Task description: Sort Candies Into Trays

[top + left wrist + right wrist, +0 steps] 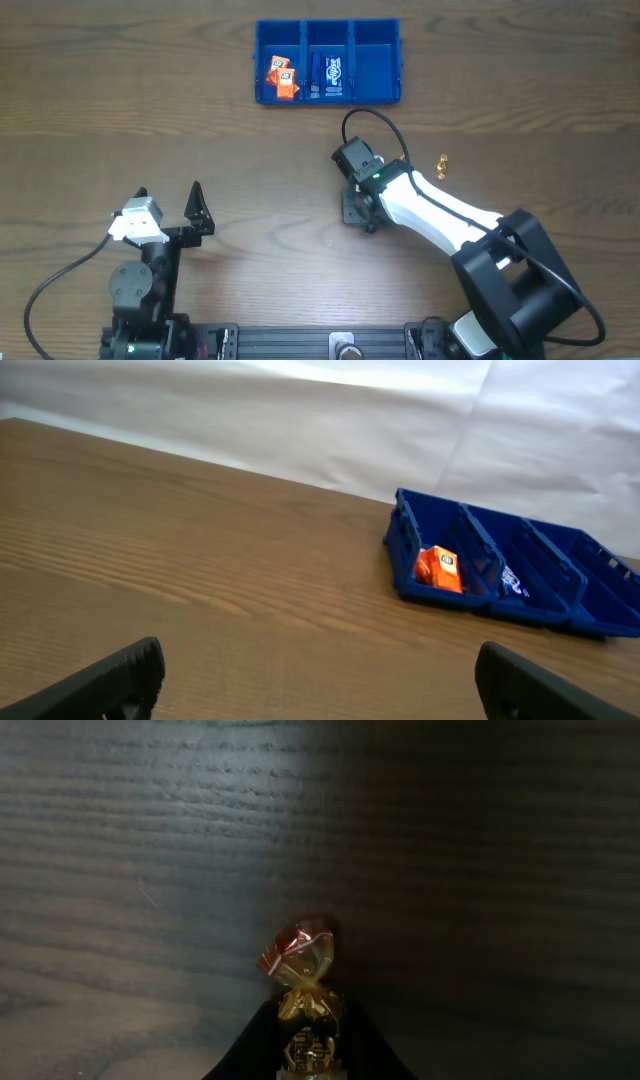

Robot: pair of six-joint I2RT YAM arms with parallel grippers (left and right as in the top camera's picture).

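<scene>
The right gripper (pixel 308 1050) is clenched on a gold candy (pixel 300 958). It should lift gently, then go to the tray (pixel 375 70), into its bare compartment.

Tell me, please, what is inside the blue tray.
In the blue tray, orange candies lie in the left compartment, blue-wrapped candies in the middle; the right looks empty. Anything beneath them is covered.

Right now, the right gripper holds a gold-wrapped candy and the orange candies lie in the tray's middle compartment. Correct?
No: the top view shows the orange candies in the leftmost compartment of the tray. The right gripper does hold the gold-wrapped candy.
</scene>
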